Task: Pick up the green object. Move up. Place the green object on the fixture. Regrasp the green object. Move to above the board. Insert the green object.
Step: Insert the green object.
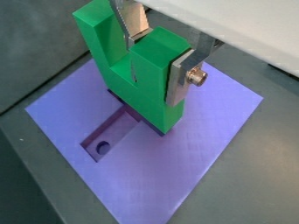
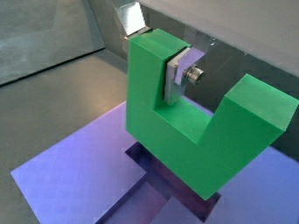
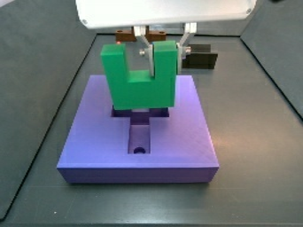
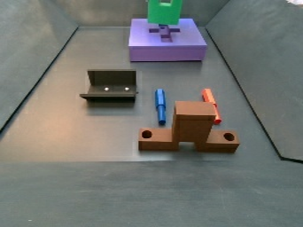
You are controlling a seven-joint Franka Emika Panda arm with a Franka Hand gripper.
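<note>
I see the gripper [image 3: 157, 55] clamped on one leg of the green object [image 3: 138, 82], its silver fingers [image 1: 183, 75] pinching that leg from both sides in both wrist views. The piece hangs below the fingers with its legs pointing up, its base in the air above the cross-shaped recess [image 3: 141, 124] of the purple board [image 3: 140, 146]; it is not seated. Well away from the gripper, the fixture [image 4: 109, 87] stands near a blue peg [image 4: 160, 105], a red peg [image 4: 210, 100] and the wooden stand [image 4: 190, 129]
</note>
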